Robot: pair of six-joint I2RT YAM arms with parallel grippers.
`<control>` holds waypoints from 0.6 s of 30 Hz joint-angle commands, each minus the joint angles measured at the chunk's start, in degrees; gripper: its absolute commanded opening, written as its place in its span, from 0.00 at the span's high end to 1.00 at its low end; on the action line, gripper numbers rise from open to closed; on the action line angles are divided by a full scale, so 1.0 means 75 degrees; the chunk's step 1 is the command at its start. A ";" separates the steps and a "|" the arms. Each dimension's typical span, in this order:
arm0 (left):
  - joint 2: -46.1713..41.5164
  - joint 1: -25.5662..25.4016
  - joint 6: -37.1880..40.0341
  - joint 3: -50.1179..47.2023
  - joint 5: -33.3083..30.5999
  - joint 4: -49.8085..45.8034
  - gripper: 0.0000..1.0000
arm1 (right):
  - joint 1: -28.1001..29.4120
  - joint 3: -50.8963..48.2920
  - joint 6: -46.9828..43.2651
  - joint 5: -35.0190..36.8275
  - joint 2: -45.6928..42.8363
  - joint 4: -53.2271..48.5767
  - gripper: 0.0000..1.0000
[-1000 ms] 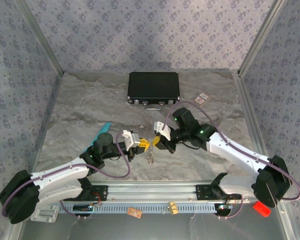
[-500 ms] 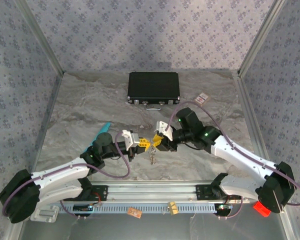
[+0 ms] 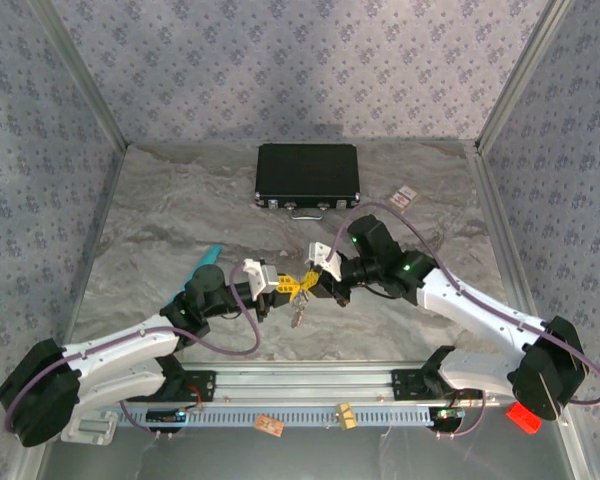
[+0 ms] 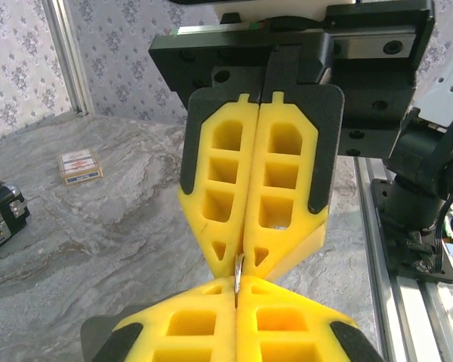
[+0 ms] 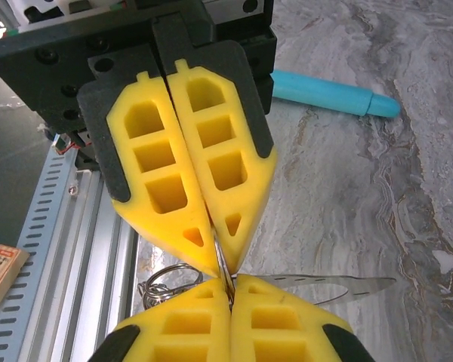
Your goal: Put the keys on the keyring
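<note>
My left gripper point(image 3: 288, 287) and right gripper point(image 3: 311, 280) meet tip to tip above the middle of the table. Both are shut on one thin silvery metal rim of the keyring point(image 4: 238, 273), which runs edge-on from my left gripper point(image 4: 238, 292) into the opposite yellow fingers point(image 4: 287, 219). In the right wrist view the same rim point(image 5: 224, 273) enters my right gripper point(image 5: 230, 292). Small wire rings point(image 5: 166, 283) hang to its left and a pale flat loop point(image 5: 340, 285) sticks out to its right. A small bunch point(image 3: 298, 316) dangles under the fingertips. No black key piece can be made out.
A flat black case point(image 3: 306, 175) lies at the back centre, with a small card box point(image 3: 404, 196) to its right. A turquoise stick point(image 3: 204, 260) lies beside the left arm. The aluminium rail point(image 3: 310, 385) runs along the near edge, and a red object point(image 3: 523, 418) sits at the front right.
The right arm swung slightly outward and came back. The dangling bunch shifted a little to the left. Both grippers are now shut, tip to tip.
</note>
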 commanded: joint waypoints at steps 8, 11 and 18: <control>-0.0505 -0.0016 0.1157 0.0692 -0.0334 -0.2089 0.73 | 0.0350 0.1309 -0.1446 0.1322 0.0396 -0.2257 1.00; -0.0482 -0.0017 0.1288 0.0799 -0.0303 -0.2277 0.75 | 0.0528 0.1624 -0.1671 0.1517 0.0553 -0.2657 1.00; -0.0311 -0.0021 0.1265 0.0872 0.0017 -0.2097 0.80 | 0.0892 0.2208 -0.2035 0.2006 0.0940 -0.3173 1.00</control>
